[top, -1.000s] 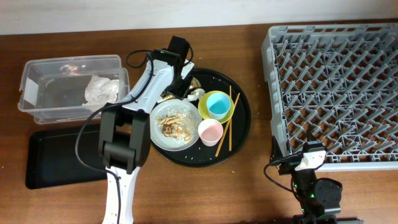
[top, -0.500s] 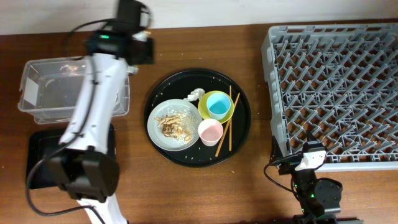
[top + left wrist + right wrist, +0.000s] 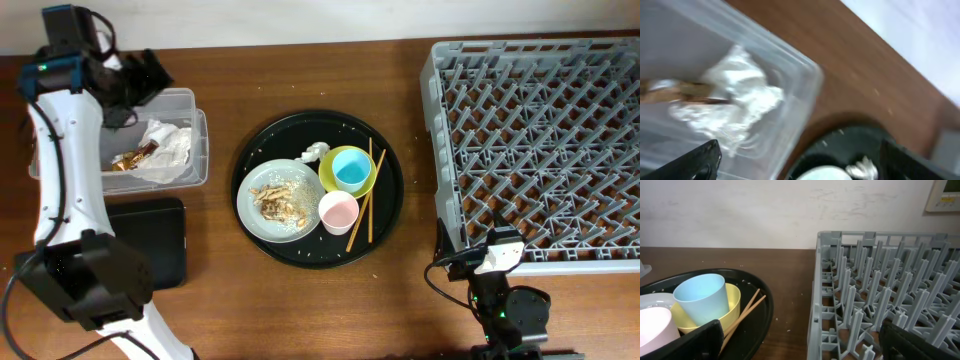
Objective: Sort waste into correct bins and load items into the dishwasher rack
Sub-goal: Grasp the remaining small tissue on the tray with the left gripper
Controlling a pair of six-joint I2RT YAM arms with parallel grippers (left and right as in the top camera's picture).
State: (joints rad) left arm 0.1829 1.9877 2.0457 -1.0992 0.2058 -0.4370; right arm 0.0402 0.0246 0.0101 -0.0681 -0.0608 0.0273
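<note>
Left arm (image 3: 60,150) outstretched, jaws spread.

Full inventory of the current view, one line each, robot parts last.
table: 1, brown wood, under everything
dishwasher rack: 1, grey, right
round tray: 1, black, centre
plate: 1, pale grey, on round tray
food scraps: 1 pile, beige-brown, on plate
bowl: 1, yellow-green, on round tray
blue cup: 1, light blue, in bowl
pink cup: 1, pink, beside plate
chopsticks: 2, wood, right of cups
tissue: 2, white, one in tub, one on round tray
snack wrapper: 1, gold-brown, in tub
tub: 1, clear, upper left
flat tray: 1, black, lower left
left gripper: open, at tub
right gripper: open, near rack
</note>
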